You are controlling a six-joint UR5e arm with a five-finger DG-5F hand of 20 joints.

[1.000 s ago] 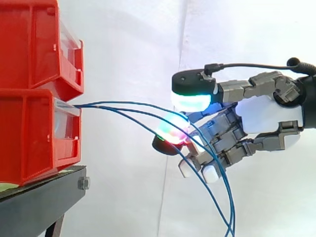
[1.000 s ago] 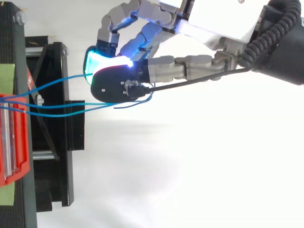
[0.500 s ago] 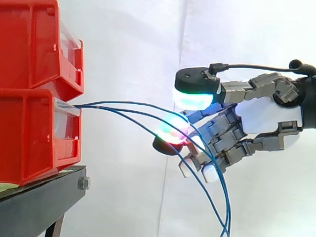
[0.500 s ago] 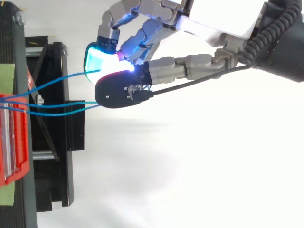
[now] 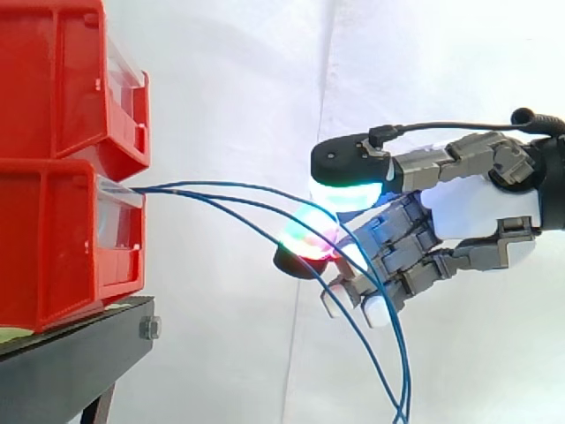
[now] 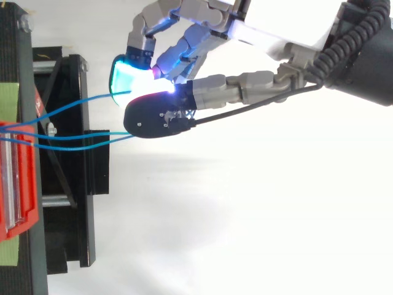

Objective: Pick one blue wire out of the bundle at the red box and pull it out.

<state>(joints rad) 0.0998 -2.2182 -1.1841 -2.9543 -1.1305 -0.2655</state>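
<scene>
Seemingly curled fingers (image 5: 306,237) of the hand (image 5: 477,208) pinch one blue wire (image 5: 247,185) against the thumb (image 5: 349,163).

The red bins (image 5: 53,238) are smooth, glossy plastic, and the stand (image 5: 79,362) beneath is matt black metal. The blue wires (image 5: 265,190) look slick-coated. The hand (image 5: 481,208) has a shiny white shell and dull grey links. The curtain (image 5: 238,79) is soft, creased cloth.

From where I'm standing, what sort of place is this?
Most likely a robotics lab test setup rather than a working factory: stacked red bins sit on a black stand before a plain white curtain, and a robot hand is at blue wires running from the lower bin.
</scene>
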